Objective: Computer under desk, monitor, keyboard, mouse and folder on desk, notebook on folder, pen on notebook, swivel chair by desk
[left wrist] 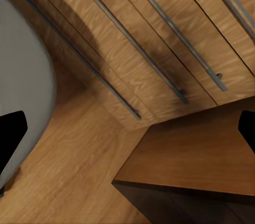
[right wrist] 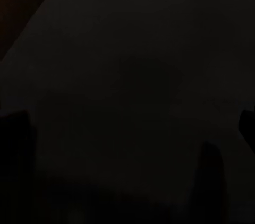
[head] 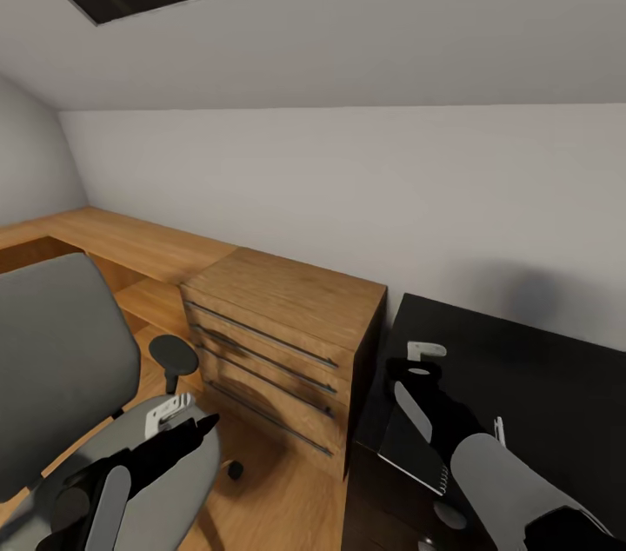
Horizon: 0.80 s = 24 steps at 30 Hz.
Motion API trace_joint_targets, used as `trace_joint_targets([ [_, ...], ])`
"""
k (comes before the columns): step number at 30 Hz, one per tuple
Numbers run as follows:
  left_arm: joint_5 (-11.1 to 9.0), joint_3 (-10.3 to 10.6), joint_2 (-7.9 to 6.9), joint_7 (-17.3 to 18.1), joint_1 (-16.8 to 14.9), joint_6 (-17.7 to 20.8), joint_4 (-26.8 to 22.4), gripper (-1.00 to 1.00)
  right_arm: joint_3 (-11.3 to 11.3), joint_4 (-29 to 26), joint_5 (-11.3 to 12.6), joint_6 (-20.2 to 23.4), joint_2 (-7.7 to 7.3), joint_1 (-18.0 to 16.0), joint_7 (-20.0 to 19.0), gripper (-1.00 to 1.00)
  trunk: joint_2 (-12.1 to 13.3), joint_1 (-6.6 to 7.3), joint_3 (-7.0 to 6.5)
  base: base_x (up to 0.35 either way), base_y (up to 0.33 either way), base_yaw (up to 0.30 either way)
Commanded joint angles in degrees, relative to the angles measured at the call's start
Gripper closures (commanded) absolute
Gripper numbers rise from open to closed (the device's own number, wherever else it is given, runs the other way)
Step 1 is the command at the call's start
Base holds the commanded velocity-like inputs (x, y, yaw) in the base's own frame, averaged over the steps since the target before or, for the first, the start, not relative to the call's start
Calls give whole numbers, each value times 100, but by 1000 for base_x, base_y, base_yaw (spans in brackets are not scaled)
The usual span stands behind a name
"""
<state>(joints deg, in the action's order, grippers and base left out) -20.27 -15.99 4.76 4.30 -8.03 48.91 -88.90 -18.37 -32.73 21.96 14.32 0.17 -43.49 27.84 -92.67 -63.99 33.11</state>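
Head view: grey-upholstered swivel chair point(head: 61, 360) with a black padded armrest point(head: 174, 353) sits at lower left on the wood-plank floor point(head: 278, 499), beside a light-wood chest of drawers point(head: 278, 342) with long metal handles. Glossy black counter point(head: 530, 360) stands right of the chest, against the pale wall point(head: 348, 186) under the sloped grey ceiling. A thin dark notebook with spiral edge point(head: 416, 455) lies near the counter's front left corner, partly under the right arm.

Left gripper point(head: 196, 429) hangs over the chair seat, arm reaching forward from lower left. Left wrist view adds the drawer fronts point(left wrist: 133, 49) up close, the grey seat edge point(left wrist: 26, 102), and black fingertips point(left wrist: 11, 134) at both frame sides, so jaws spread.

Right gripper point(head: 416, 360) reaches forward low over the counter, forearm slanting in from lower right. Right wrist view is almost black counter surface point(right wrist: 133, 75); cannot tell those jaws' state.
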Motion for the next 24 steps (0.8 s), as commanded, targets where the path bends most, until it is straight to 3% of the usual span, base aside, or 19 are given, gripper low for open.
trace_joint_targets([
  [1,24,-18,5,45,-6,33,-7,-100,-30,92,62,70,-7,-2,38,-100,-44,-23,26,0,0,0],
  [24,22,-33,-18,53,-6,27,10,-100,-26,100,63,105,0,-2,39,-100,-44,-23,26,0,0,0],
])
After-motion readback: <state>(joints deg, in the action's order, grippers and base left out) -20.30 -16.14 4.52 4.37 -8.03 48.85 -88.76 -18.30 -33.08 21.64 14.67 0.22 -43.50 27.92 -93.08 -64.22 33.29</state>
